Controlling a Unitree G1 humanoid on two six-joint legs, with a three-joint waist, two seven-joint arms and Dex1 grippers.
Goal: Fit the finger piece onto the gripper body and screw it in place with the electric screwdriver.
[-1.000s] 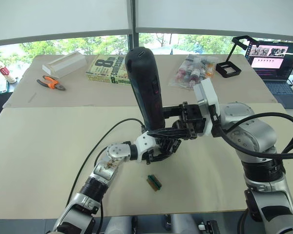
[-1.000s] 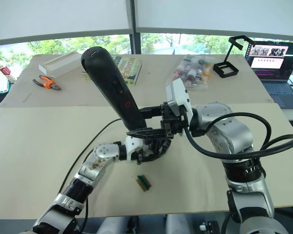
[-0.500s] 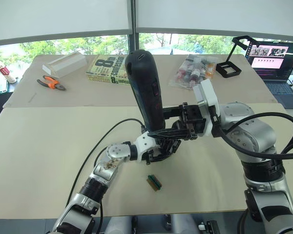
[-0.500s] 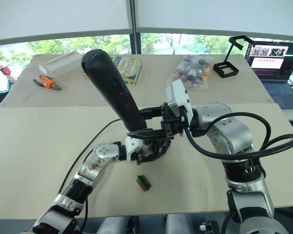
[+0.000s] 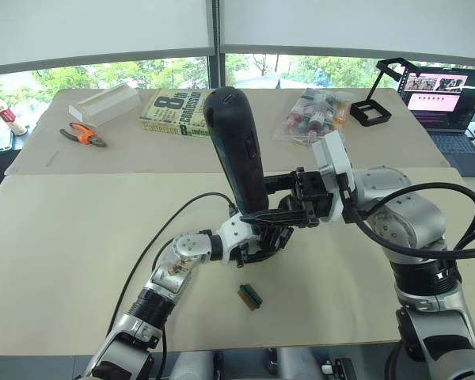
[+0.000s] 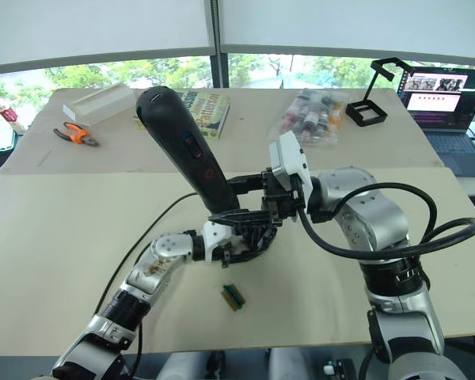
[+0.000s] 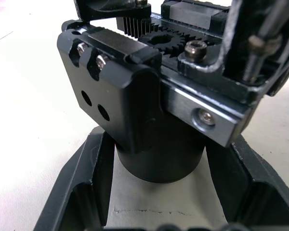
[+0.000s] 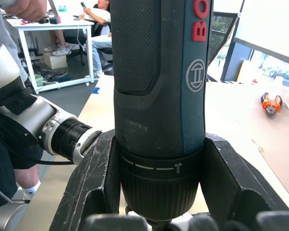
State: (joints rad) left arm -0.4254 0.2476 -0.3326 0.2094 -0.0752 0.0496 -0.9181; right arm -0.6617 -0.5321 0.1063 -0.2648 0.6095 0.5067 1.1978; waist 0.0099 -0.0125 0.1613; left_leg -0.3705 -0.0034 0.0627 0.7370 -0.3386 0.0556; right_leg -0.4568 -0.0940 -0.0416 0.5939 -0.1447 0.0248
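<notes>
We have the right gripper (image 5: 273, 212) with its fingers (image 8: 94, 185) clamped on the lower barrel of the electric screwdriver (image 5: 236, 150), one finger on each side; the tool stands nearly upright, leaning slightly back, its fat end well above the fingers. Directly under them sits the left gripper (image 5: 263, 244), its fingers (image 7: 84, 185) closed around the round base of the gripper body (image 7: 149, 120): the base sits between the two fingers, toothed gears and screw heads exposed on top. The screwdriver's tip comes down onto the gripper body; we can't make out the bit contact itself. We can't pick out the finger piece among the black parts there. Just beside the left fingers, towards us, a small green block (image 5: 250, 297) lies on the desk (image 5: 71, 229). Well beyond both grippers: orange pliers (image 5: 82, 134) and a book (image 5: 176, 113).
</notes>
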